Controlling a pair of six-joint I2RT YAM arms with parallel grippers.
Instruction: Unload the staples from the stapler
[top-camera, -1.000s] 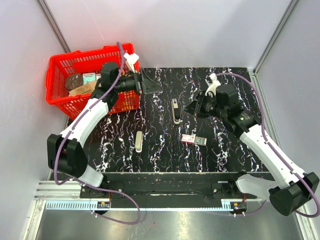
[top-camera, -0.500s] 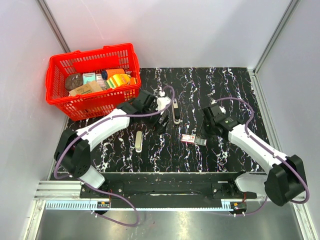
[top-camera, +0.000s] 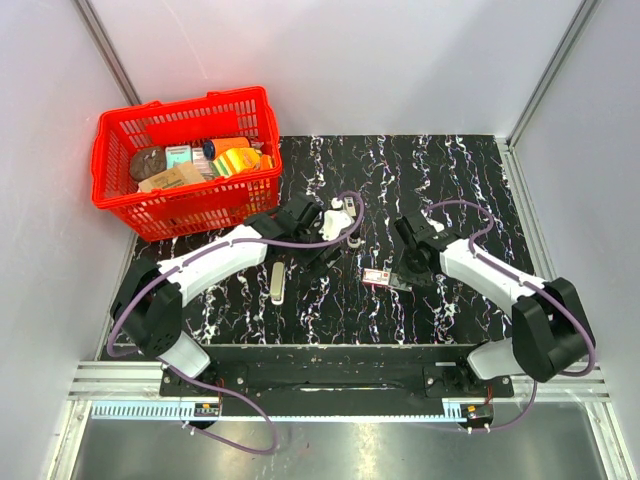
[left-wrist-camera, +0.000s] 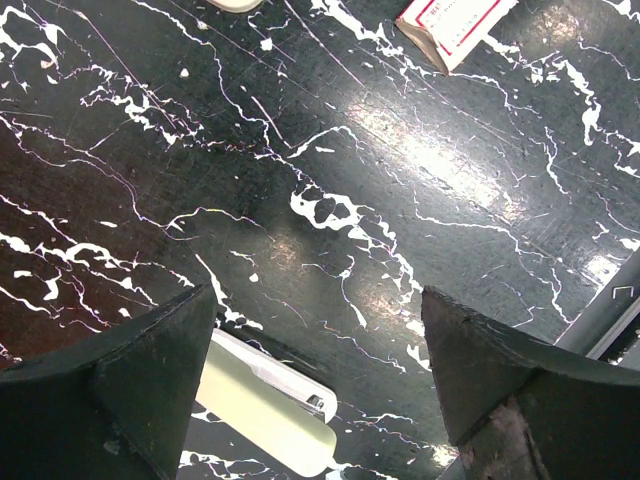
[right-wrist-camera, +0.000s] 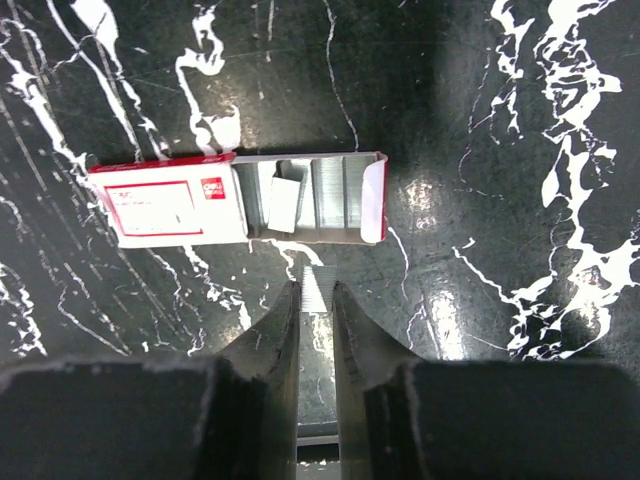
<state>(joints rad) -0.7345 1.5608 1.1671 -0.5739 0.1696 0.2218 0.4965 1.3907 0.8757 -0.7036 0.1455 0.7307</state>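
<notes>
Left gripper (left-wrist-camera: 315, 300) relocated from basket (top-camera: 190, 205) to table (top-camera: 450, 170) centre; fingers spread. Stapler (left-wrist-camera: 268, 402) flat at 7 o'clock beneath. Judged light, rigid, slick; pinch across long sides. Right gripper (right-wrist-camera: 316, 295) pinched staple strip (right-wrist-camera: 318, 275).

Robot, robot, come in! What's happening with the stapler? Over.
Left end effector open, empty; stapler lies by one finger. Right end effector shut on staple strip beside open staple box. Nothing blocking.
</notes>
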